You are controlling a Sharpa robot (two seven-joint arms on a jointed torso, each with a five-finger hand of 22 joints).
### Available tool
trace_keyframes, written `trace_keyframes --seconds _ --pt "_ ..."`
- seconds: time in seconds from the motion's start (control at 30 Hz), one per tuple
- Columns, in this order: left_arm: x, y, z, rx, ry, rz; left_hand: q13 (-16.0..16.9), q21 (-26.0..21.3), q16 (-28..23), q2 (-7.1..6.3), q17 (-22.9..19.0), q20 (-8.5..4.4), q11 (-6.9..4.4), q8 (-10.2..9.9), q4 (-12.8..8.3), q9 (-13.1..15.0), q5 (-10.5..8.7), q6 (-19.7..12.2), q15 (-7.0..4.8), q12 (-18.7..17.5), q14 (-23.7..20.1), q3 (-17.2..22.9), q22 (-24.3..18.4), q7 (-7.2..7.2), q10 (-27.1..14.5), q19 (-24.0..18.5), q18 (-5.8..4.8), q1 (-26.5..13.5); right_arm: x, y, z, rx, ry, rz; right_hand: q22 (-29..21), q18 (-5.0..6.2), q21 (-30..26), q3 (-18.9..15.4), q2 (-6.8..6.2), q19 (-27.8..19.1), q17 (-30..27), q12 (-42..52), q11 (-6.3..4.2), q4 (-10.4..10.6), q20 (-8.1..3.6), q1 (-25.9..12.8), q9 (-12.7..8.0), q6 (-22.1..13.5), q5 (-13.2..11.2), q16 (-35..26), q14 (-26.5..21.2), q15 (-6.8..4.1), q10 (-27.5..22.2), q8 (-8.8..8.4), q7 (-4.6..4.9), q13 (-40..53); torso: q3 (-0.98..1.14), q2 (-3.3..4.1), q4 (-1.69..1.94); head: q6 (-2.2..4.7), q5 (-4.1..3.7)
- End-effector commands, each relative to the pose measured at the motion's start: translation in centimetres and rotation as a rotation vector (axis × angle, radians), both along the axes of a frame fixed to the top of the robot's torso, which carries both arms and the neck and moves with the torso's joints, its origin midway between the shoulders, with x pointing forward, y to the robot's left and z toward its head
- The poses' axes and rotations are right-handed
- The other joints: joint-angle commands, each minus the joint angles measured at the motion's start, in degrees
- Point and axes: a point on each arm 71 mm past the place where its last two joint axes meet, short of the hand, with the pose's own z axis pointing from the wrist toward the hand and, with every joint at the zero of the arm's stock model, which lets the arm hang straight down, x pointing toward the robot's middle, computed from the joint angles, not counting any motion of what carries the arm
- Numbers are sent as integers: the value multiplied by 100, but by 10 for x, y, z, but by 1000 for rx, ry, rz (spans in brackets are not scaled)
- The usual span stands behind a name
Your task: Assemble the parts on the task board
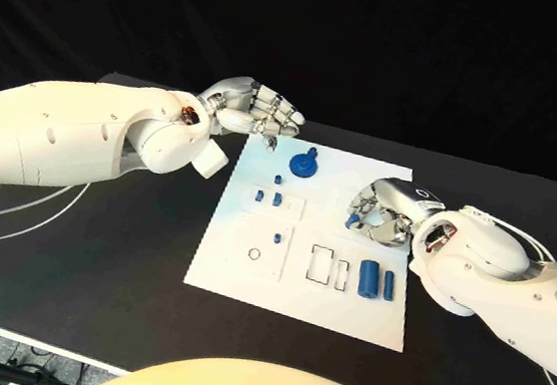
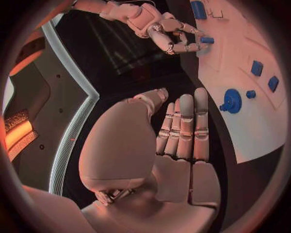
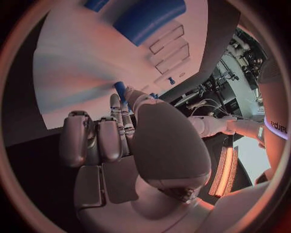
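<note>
Nearest, on the board's (image 1: pixel 227 280) near right: two blue cylinders (image 1: pixel 378 279) lying side by side, beside empty rectangular slots (image 1: pixel 322 264). Just beyond, over the board's right edge: right hand (image 1: pixel 380 216) curled, pinching a small blue peg (image 1: pixel 354 221) at the fingertips; peg end plain in the left wrist view (image 2: pixel 206 40). Hard to tell from the head view whether hovering or touching the board. Mid-board: small blue blocks (image 1: pixel 270 195). Farther: round blue knob (image 1: pixel 305 166) near the far edge. Farthest, off the far left corner above the counter (image 1: pixel 135 258): left hand (image 1: pixel 253 108) holding nothing, fingers straight and close together.

Likely step: seating the peg. Best done by squaring the peg over its hole, lowering straight, keeping the pinch light, releasing only once seated. Left hand well clear; no need to steady the board unless slipping.
</note>
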Motion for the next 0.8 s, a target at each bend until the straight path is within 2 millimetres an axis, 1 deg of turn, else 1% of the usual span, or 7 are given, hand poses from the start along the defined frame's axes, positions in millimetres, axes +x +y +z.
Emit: trace_keyframes --seconds 0.03,0.2,0.37,0.47,0.67,0.73,0.8 --pt "0 -2 1 -11 2 -17 -6 -39 -19 4 7 35 6 11 10 -7 12 -46 -8 26 -24 -31 -5 -2 -32 1 41 -40 -2 3 -1 -11 5 28 12 -110 29 59 18 34 14 -35 8 -1 -26 -13 11 60 -20 35 116 -36 65 46 -6 -7 8 6 1 0 -2" --pt "0 -2 1 -10 3 -18 -6 -39 -19 4 7 35 6 11 10 -7 12 -46 -8 26 -24 -31 -5 -2 -32 1 41 -40 -2 6 -2 -6 2 29 9 -109 24 89 -3 32 8 -50 7 5 -30 -39 15 69 -23 34 115 -38 87 48 -3 -8 7 4 1 -9 -3" --pt "0 -3 1 -11 4 -19 -6 -38 -14 13 11 34 7 19 8 -6 11 -41 -9 34 -19 -30 -5 -1 -33 7 41 -38 -2 8 -5 -12 3 24 -6 -106 1 129 -104 23 -14 -113 22 19 -28 -118 15 43 -26 25 108 -27 76 30 12 -14 10 8 10 -12 4" --pt "0 -2 1 -10 4 -18 -6 -43 -6 16 16 39 11 27 36 -7 -4 -45 -2 45 -14 -53 -11 4 -42 11 39 -83 -2 8 -7 -17 2 19 -9 -105 -3 139 -109 21 -21 -119 22 21 -27 -127 17 46 -25 22 106 -24 78 31 12 -13 10 9 12 -18 12" --pt "-1 -2 1 -10 5 -17 -6 -45 -5 16 17 39 11 29 38 -7 -6 -45 -2 47 -13 -56 -12 3 -44 12 38 -86 -1 8 -7 -15 -11 10 38 -111 28 415 -44 33 8 -114 -22 -84 -45 -51 71 187 -20 44 112 -56 254 122 -27 22 4 3 1 -34 20" --pt "-1 -2 1 -10 5 -17 -6 -45 -5 16 17 39 11 29 38 -7 -6 -45 -2 47 -13 -56 -12 3 -44 12 38 -86 -2 8 -7 -7 -21 7 78 -117 60 634 37 47 37 -73 -81 -191 -80 -21 140 345 -23 63 119 -107 441 240 -77 63 3 4 2 -34 20" --pt "-1 -2 1 -10 5 -17 -6 -45 -5 16 17 39 11 29 38 -7 -6 -45 -2 47 -13 -56 -12 3 -44 12 38 -86 -2 7 -6 2 -31 4 102 -121 78 746 96 56 57 -61 -114 -265 -106 -23 192 418 -22 75 125 -134 527 314 -104 86 5 3 2 -34 18"
